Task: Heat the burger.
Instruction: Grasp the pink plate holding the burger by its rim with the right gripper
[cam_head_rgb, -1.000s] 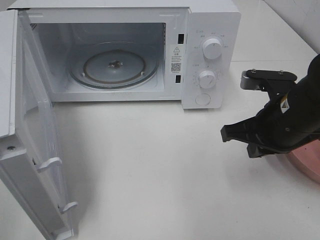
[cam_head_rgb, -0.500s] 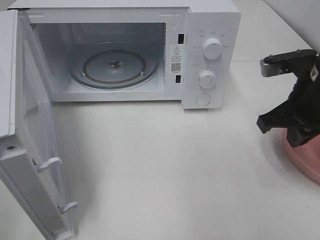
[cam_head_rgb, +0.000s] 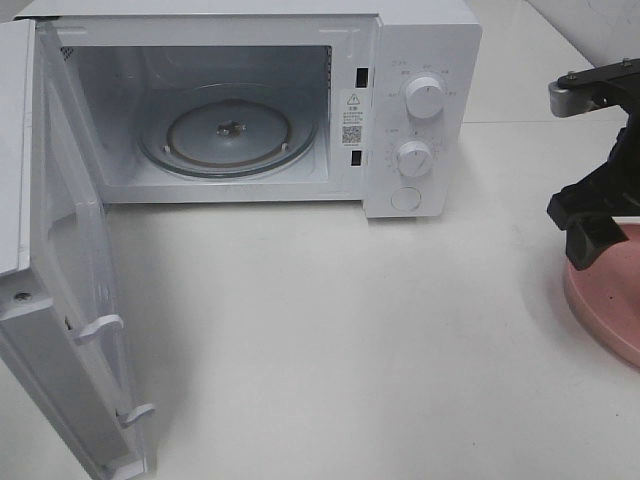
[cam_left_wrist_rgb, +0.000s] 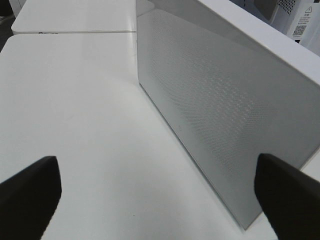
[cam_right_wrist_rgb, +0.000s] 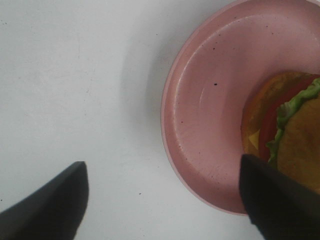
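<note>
Burger (cam_right_wrist_rgb: 299, 142), one, on one plate (cam_right_wrist_rgb: 200, 125), one microwave (cam_head_rgb: 430, 40), door (cam_head_rgb: 60, 280) open, one turntable (cam_head_rgb: 228, 130) inside, left gripper (cam_left_wrist_rgb: 155, 167) jaws apart, right gripper (cam_right_wrist_rgb: 162, 167) jaws apart over plate rim

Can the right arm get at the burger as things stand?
Probably yes: the right claw hangs open over the pink plate with nothing between it and the burger, though the burger sits off-centre.

Burger (cam_right_wrist_rgb: 296, 145): glossy golden-brown bun, frilly green lettuce, red tomato layer.
Pose: seen from above, its layers peeking out beside the top bun.
Place: on the pink plate (cam_right_wrist_rgb: 210, 115), off-centre.
</note>
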